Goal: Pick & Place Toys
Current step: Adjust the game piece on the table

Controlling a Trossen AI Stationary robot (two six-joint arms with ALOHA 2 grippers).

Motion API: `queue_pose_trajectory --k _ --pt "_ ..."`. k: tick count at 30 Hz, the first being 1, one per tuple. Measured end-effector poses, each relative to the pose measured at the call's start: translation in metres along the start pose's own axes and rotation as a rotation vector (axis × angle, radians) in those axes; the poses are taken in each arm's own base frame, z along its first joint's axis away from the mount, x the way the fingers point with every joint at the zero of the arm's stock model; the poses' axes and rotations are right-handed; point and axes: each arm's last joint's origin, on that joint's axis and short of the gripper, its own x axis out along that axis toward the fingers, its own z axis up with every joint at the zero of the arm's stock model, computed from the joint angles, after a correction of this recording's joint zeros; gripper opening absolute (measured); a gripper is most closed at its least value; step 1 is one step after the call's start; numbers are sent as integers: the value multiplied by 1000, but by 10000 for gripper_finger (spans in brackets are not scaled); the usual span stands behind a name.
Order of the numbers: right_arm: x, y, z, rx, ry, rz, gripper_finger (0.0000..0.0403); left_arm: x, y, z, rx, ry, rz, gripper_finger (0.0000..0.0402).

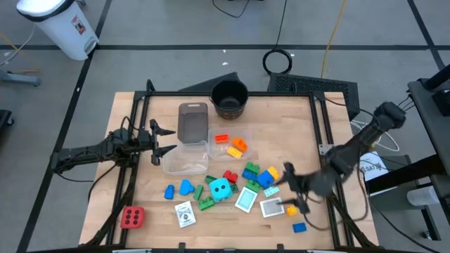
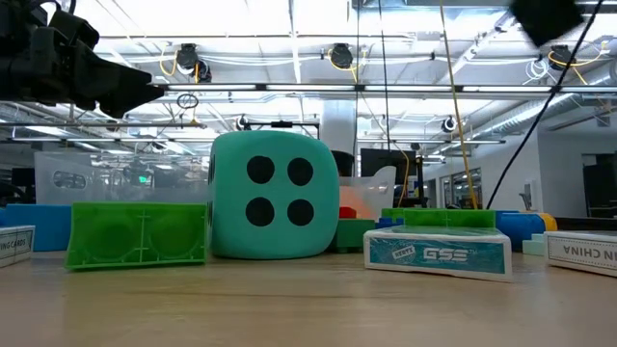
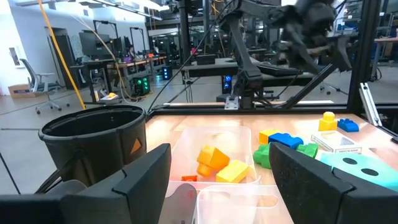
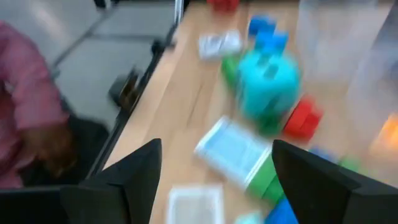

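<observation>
The toys lie at the table's near middle: a cyan dotted cube (image 1: 221, 188), blue (image 1: 185, 187), green (image 1: 251, 171), red (image 1: 230, 176) and yellow (image 1: 292, 209) blocks, and white-bordered cards (image 1: 247, 199) lying flat. A red dotted cube (image 1: 132, 218) sits at the near left. My right gripper (image 1: 294, 188) is open and empty, above the cards and blocks at the near right; its wrist view (image 4: 214, 180) shows the cyan cube (image 4: 267, 81) and a card (image 4: 233, 149) ahead. My left gripper (image 1: 171, 140) is open and empty, beside the clear tubs at the left.
A clear tub (image 1: 242, 133) holds orange and yellow blocks (image 3: 217, 163). An empty clear tub (image 1: 186, 158) and a grey one (image 1: 193, 121) stand beside it. A black round pot (image 1: 230, 98) stands at the far edge. A person's pink sleeve (image 4: 25, 93) shows beyond the table's edge.
</observation>
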Motion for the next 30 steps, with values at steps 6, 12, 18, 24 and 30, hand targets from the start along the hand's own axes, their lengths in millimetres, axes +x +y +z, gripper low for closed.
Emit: queue_pose_trajectory --k 6,12,18,24,30 --pt "7 38 -42 96 233 52 263 0 0 0 0 0 0 274" --pt "22 56 -76 149 495 98 240 0 0 0 0 0 0 273" --pt "32 62 -85 140 605 177 219 0 0 0 0 0 0 274" --pt "34 52 -85 -21 575 120 205 0 0 0 0 0 0 274" --pt "37 36 -84 -125 569 -15 191 0 0 0 0 0 0 273"
